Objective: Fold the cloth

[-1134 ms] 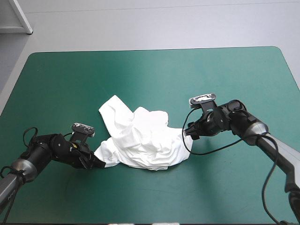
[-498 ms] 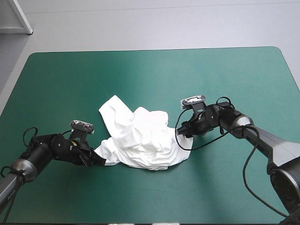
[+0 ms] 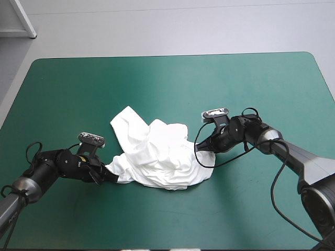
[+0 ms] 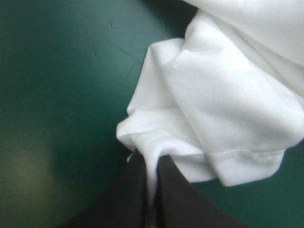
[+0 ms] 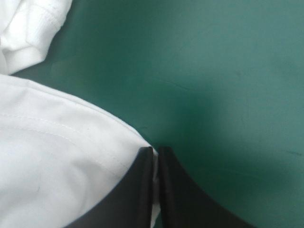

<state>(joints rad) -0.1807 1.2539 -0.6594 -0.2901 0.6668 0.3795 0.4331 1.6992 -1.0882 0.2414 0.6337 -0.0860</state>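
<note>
The white T-shirt (image 3: 157, 154) lies as a crumpled heap in the middle of the teal-green table (image 3: 167, 83). My left gripper (image 3: 111, 175) is at the heap's near-left edge, shut on a hemmed fold of the T-shirt (image 4: 209, 104); a thin strip of cloth runs between its fingers (image 4: 137, 194). My right gripper (image 3: 200, 149) is at the heap's right edge, its black fingers (image 5: 180, 194) pressed together on a hem of the T-shirt (image 5: 57, 161) with a sliver of white between them. A second fold of the T-shirt (image 5: 28, 28) lies ahead of it.
Bare teal-green cover (image 3: 251, 89) stretches on every side of the heap. The table's far edge (image 3: 167, 55) lies well beyond the shirt. The near half of the table (image 3: 172, 219) has open cover.
My right gripper has moved left onto the shirt's right edge and gone from open to shut on the hem. The left gripper has stayed put with its hold on the cloth.
</note>
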